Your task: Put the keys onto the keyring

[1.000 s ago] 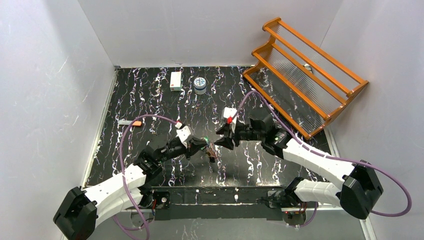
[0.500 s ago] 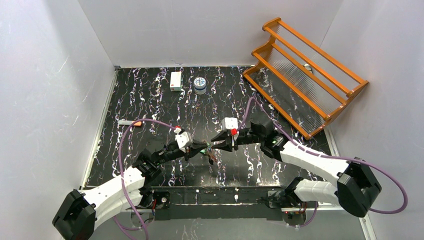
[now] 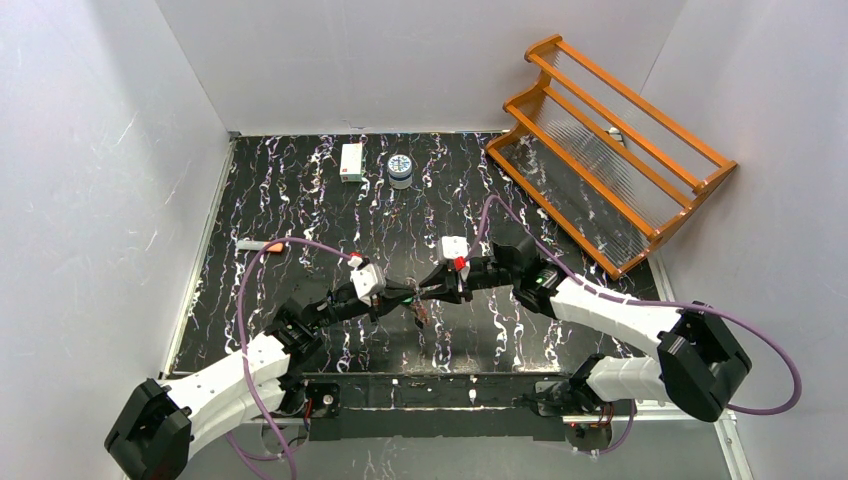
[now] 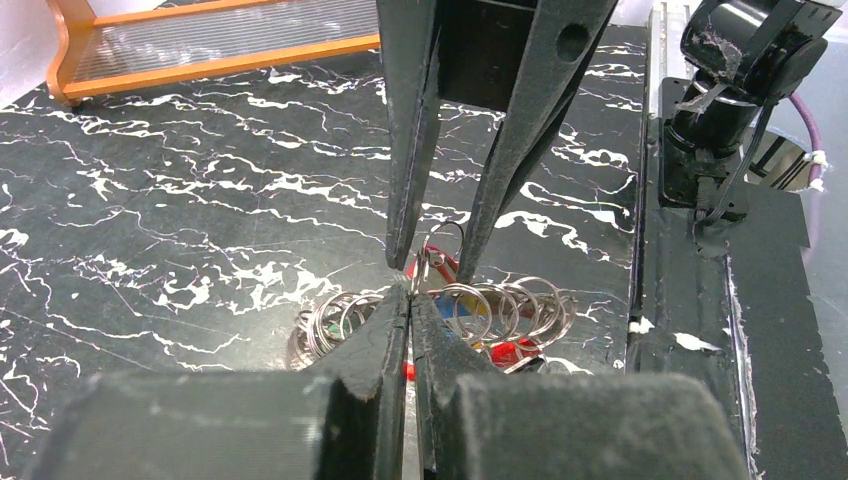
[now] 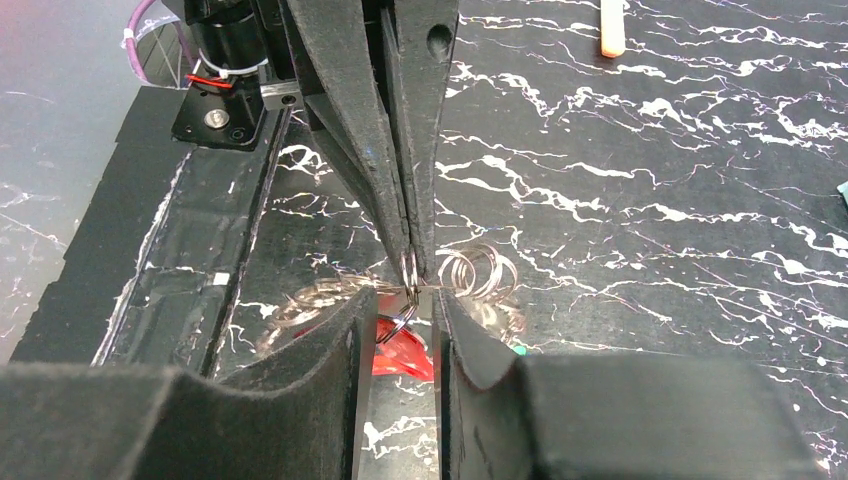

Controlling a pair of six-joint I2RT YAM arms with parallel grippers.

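An orange-tipped white marker [image 3: 262, 245] lay far left on the black, white-veined tabletop [image 3: 320, 200]. A small white box [image 3: 351, 161] and a round blue-lidded tin [image 3: 401, 170] stood near the back wall.

Left of centre, the left gripper [image 4: 411, 300] reached in low over the table. Its black fingers were pressed together, with no gap between them, and they pinched a loop of the thin silver wire keyring [image 4: 478, 300].

The keyring hung at the tips of the two grippers near the middle of the table, towards its near edge. It looked like a fanned cluster of overlapping silver coils rather than one clean hoop. The keys [image 5: 402, 357] drooped below it, clear of the tabletop. Red plastic caps showed most clearly, and the left wrist view also showed touches of blue and yellow. The key blades were too tangled to count.

The right gripper [image 5: 405, 312] met the left one nose to nose. Its claw was narrowed but not closed, with one finger on either side of the pinched loop. Whether its pads touched the wire could not be told.

An orange wooden rack [image 3: 610, 150] with a ribbed clear shelf leaned in the far right corner.
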